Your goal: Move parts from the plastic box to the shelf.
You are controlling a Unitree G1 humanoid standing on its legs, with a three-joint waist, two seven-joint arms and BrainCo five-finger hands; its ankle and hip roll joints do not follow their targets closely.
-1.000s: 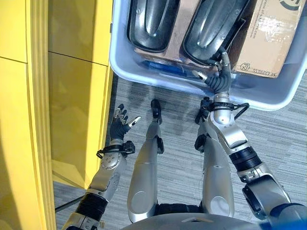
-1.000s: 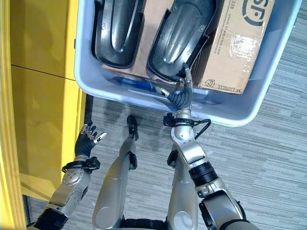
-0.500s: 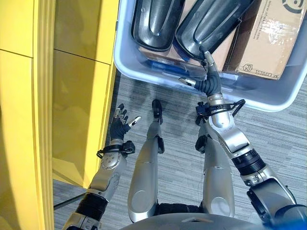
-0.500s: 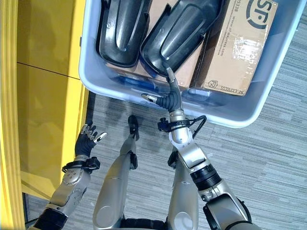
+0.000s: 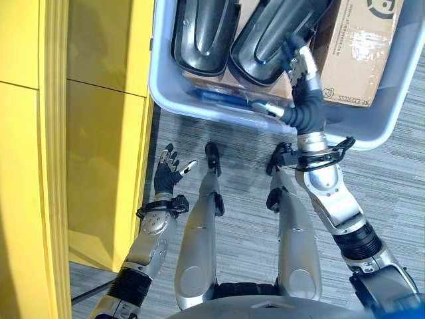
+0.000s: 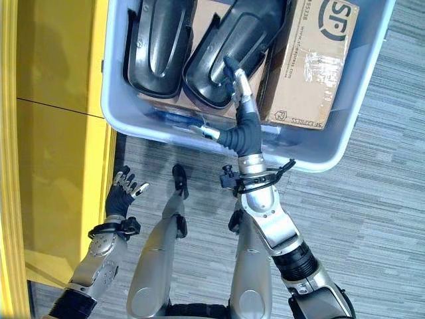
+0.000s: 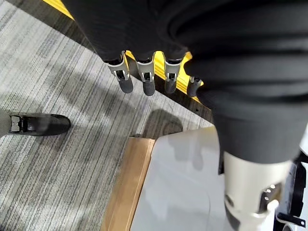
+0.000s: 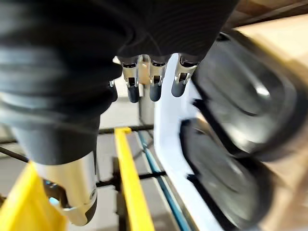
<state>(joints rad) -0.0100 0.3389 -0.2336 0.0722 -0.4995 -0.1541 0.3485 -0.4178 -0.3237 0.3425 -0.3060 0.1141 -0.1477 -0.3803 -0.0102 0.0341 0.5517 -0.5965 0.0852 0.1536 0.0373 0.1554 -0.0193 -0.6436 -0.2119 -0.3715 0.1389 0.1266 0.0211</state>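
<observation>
A pale blue plastic box sits on grey carpet, seen from above; inside it lie two black moulded parts side by side, a left part and a right part, resting on brown cardboard, with a taped cardboard carton at the right end of the box; the right hand reaches over the box's near wall, its fingers straight and relaxed at the near edge of the right part, thumb held apart, gripping nothing; the left hand hangs low beside a yellow shelf on the left, fingers loosely spread and empty, well apart from the box; both parts lie in the box.
</observation>
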